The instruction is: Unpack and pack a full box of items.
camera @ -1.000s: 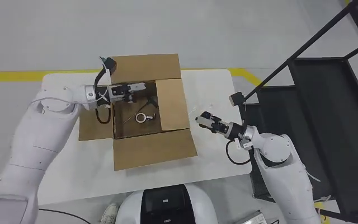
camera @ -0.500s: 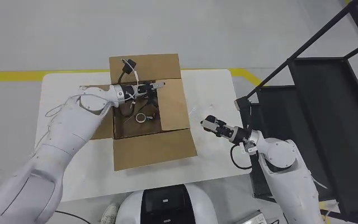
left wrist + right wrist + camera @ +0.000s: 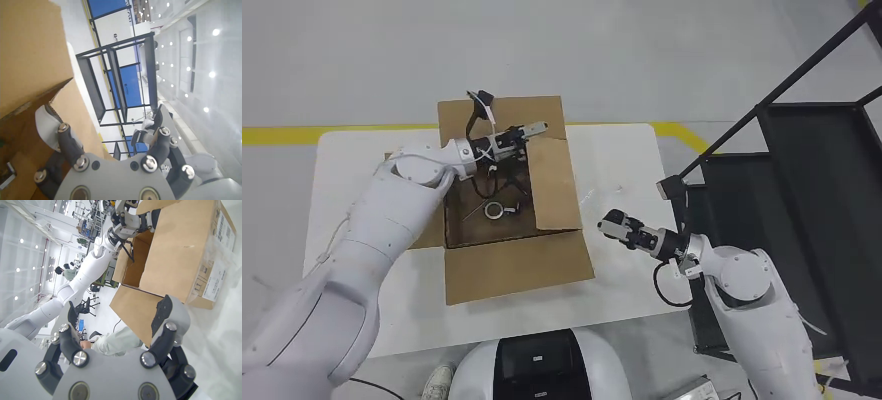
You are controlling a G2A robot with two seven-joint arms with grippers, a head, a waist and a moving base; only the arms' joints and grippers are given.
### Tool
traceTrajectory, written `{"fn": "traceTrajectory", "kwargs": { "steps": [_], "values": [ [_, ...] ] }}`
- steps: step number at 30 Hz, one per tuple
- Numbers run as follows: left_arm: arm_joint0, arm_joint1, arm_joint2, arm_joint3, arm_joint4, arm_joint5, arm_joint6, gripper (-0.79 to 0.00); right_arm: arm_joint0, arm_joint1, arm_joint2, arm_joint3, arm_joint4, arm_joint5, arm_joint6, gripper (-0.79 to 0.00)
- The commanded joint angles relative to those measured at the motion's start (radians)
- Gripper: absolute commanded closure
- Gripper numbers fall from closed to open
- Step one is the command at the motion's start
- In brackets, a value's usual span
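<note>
A white table (image 3: 627, 160) holds 1 open brown box (image 3: 517, 265) near its middle. The box's near flap sticks out above the table.

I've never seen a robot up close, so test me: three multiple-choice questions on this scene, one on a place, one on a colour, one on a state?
1. Where is the right tool? A. on the floor B. over the white table beside the box C. inside the box
2. What colour is the box? A. blue B. brown C. red
3. How is the right tool? A. open, empty B. shut on a ring C. shut on a flap
1 B: the top view shows it off the box's side, over the table. 2 B: plain cardboard. 3 A: its fingers stand apart with nothing between.
</note>
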Motion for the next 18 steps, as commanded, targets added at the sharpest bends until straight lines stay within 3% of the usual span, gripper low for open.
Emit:
{"fn": "traceTrajectory", "kwargs": {
  "steps": [1,9,18],
  "values": [
    [-0.001,-0.009,-0.009,-0.010,-0.050,-0.001,-0.041,-0.785,0.000,0.002,0.000,-0.003,0.005,-0.003,0.002,-0.785],
    [0.006,-0.071,0.014,-0.041,-0.149,-0.001,-0.098,-0.785,-0.025,0.009,0.004,-0.018,0.022,-0.031,0.003,-0.785],
    [-0.014,-0.146,0.055,0.022,-0.172,-0.013,-0.118,-0.785,-0.023,0.015,-0.046,-0.008,0.054,-0.057,0.064,-0.785]
  ]
}}
